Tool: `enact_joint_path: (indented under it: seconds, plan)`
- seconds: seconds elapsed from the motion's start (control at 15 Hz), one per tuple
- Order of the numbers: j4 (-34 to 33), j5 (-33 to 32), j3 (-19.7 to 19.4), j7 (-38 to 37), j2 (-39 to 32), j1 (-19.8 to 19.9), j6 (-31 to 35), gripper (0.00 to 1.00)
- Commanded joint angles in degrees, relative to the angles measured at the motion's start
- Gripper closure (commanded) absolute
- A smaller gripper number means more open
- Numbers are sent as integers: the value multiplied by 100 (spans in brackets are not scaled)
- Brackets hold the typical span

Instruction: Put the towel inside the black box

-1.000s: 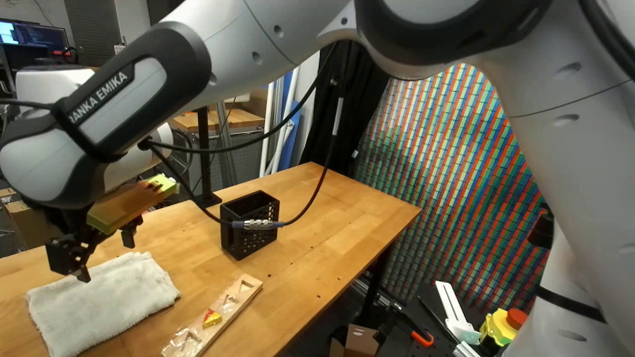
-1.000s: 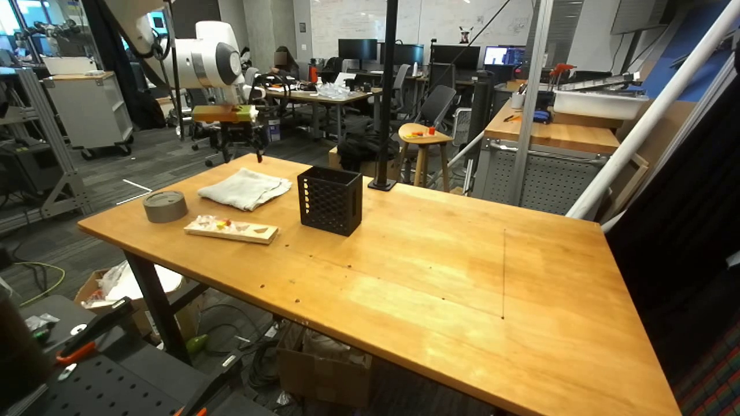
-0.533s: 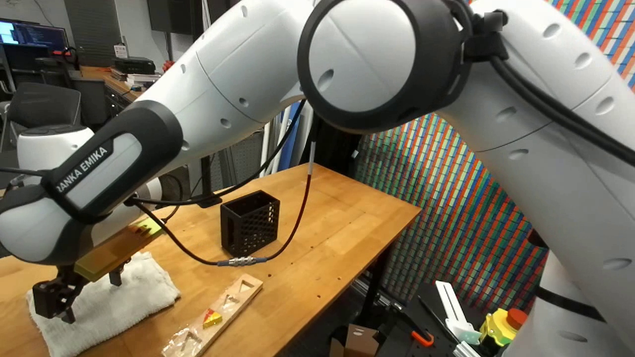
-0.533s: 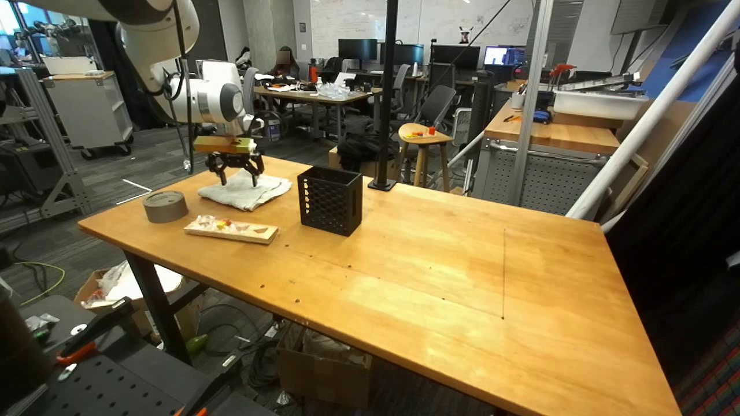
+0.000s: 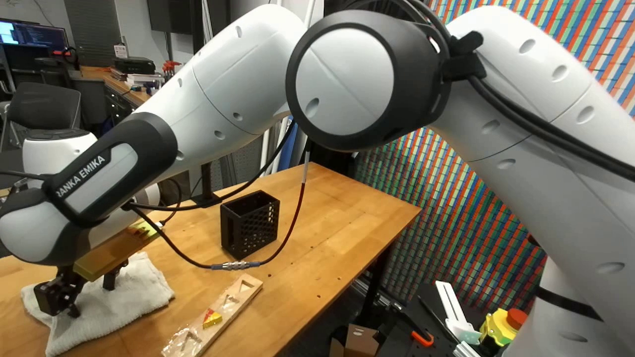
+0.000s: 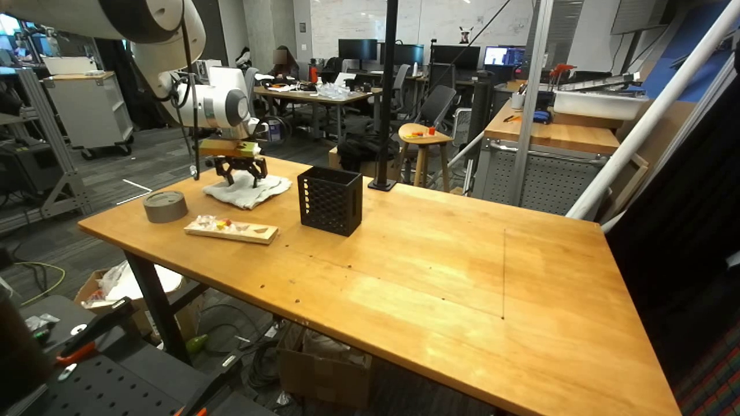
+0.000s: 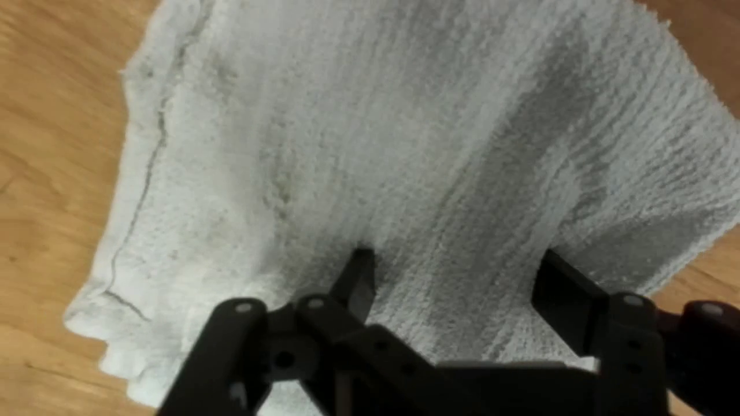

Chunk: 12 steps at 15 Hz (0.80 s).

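Though rumpled, towel (image 7: pixel 376 144) beneath end effector (image 7: pixel 457 268)

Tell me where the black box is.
In an exterior view, the black perforated box stands left of centre on the wooden table, between the white towel and black post.

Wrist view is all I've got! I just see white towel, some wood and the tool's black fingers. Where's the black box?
Observer: In both exterior views, the black box stands on the same table as the towel, apart from it.
Operator: Is it shut on top?
Observer: No, it looks open at the top, with a dark hollow inside.
Operator: Cool! Tell me one other thing near my towel.
Observer: A pale wooden strip with triangular cutouts lies close by, not touching the towel.
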State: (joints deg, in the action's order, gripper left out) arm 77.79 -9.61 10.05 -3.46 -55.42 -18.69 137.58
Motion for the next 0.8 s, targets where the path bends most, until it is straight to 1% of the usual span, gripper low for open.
enact_joint_path:
  seconds: [0.0, 0.07, 0.2, 0.27, 0.4, 0.53, 0.73]
  plan:
    - [-296, 78, -149, 184, -106, -47, -145, 58]
    - [-306, 72, -169, 188, -82, -49, -159, 66]
    - [-326, 48, -217, 194, -30, -53, -211, 80]
    - [-330, 33, -246, 190, 14, -58, -263, 88]
    - [-288, 3, -314, 173, 113, -57, -329, 100]
    - [-213, -50, -404, 163, 274, -54, -458, 95]
    - [-65, -152, -531, 194, 674, -41, -892, 95]
